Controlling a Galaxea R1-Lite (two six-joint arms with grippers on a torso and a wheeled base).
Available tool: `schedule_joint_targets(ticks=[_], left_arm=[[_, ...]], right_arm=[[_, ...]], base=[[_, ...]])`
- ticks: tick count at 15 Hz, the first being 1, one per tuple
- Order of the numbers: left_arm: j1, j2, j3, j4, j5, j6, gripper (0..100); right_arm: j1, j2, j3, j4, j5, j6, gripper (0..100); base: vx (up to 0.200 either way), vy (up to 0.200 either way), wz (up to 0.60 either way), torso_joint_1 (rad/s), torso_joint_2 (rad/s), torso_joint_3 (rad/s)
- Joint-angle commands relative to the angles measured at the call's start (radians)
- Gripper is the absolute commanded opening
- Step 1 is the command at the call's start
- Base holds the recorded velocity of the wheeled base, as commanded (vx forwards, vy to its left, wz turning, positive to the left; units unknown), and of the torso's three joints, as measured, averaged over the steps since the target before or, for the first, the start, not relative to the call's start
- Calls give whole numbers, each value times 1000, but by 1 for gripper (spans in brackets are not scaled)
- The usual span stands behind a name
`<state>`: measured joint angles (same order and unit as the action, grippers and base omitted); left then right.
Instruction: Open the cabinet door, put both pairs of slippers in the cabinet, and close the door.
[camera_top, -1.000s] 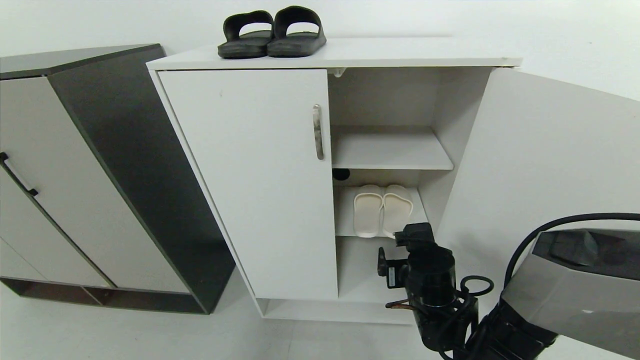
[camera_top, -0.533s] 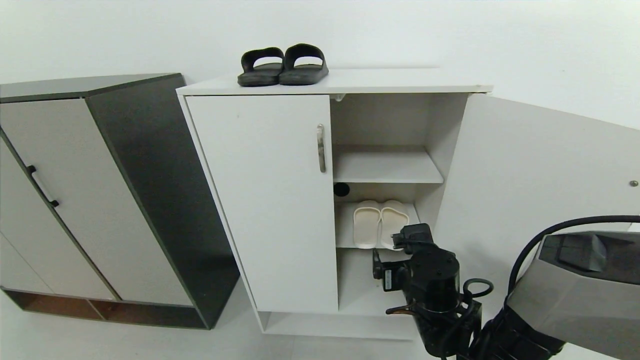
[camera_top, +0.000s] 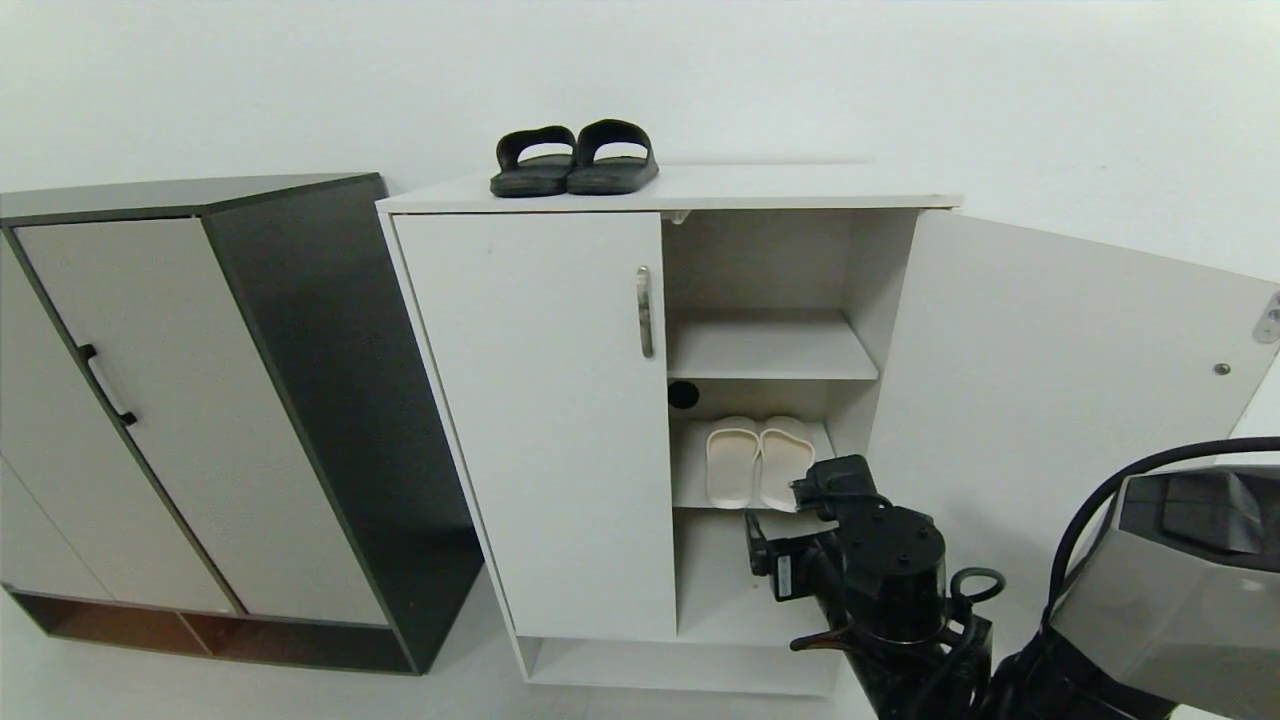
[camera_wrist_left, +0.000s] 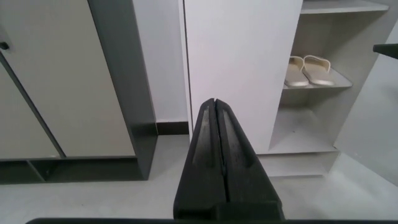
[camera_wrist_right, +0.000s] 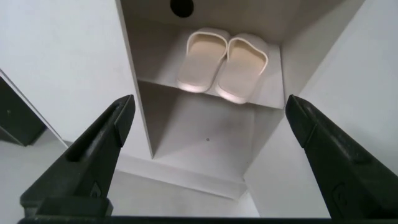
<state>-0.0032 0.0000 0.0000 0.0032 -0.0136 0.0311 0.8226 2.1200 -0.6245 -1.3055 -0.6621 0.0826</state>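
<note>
A pair of black slippers (camera_top: 575, 158) sits on top of the white cabinet (camera_top: 540, 420). Its right door (camera_top: 1050, 380) stands wide open and the left door with the metal handle (camera_top: 645, 312) is closed. A pair of white slippers (camera_top: 758, 467) (camera_wrist_right: 224, 59) (camera_wrist_left: 311, 70) lies side by side on the middle shelf. My right gripper (camera_wrist_right: 208, 102) is open and empty, low in front of the open compartment, a little short of that shelf. My left gripper (camera_wrist_left: 214, 106) is shut on nothing, held low before the closed left door.
A grey and dark cabinet (camera_top: 180, 400) stands to the left of the white one, angled, its door shut. The upper shelf (camera_top: 765, 345) and bottom compartment (camera_top: 720, 590) hold nothing. The open door bounds the right side near my right arm (camera_top: 890, 570).
The whole head view has shifted: the camera has drawn back, so both cabinets look smaller and more upright. The slippers stay in place. My right arm has shifted a little.
</note>
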Motion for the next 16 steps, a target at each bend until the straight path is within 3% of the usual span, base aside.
schedule_joint_targets(ticks=[1,16], left_arm=[[0,2,0,0,0,0,0],[0,2,0,0,0,0,0]], right_arm=[[0,-3,6,-1,-1,-1,100],[-11,12,34,-46,41,-26,100]], base=[[0,0,0,0,0,0],[0,187,0,2,3,1]])
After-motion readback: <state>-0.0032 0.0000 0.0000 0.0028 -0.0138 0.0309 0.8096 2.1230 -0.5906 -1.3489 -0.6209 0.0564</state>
